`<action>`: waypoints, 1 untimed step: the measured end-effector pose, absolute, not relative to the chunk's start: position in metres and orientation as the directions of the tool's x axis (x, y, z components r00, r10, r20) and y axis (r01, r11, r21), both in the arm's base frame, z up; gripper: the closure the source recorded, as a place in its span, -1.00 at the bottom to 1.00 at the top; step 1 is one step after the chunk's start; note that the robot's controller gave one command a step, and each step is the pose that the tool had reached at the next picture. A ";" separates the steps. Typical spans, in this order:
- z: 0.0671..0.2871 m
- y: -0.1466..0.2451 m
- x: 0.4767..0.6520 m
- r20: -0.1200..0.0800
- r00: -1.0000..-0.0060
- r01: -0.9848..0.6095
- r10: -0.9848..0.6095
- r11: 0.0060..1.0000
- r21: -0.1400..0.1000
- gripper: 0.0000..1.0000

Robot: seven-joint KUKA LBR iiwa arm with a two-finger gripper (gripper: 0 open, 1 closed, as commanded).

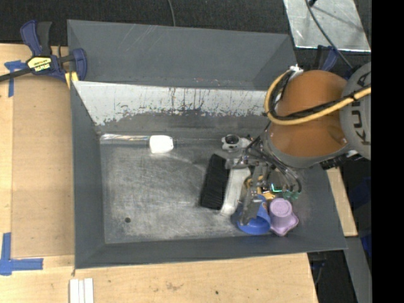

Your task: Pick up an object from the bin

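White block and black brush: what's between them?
Only bare bin floor separates the white block and the black brush, as the camera view shows.

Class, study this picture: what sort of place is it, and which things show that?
Probably a robotics lab for grasping trials: a robot arm reaches into a metal bin of loose things, including a brush and a purple cup.
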State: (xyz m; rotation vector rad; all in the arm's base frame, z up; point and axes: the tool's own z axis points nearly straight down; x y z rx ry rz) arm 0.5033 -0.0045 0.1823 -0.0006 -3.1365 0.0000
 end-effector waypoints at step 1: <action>0.186 -0.005 0.505 -0.003 -1.000 0.000 0.000 1.000 0.000 -1.00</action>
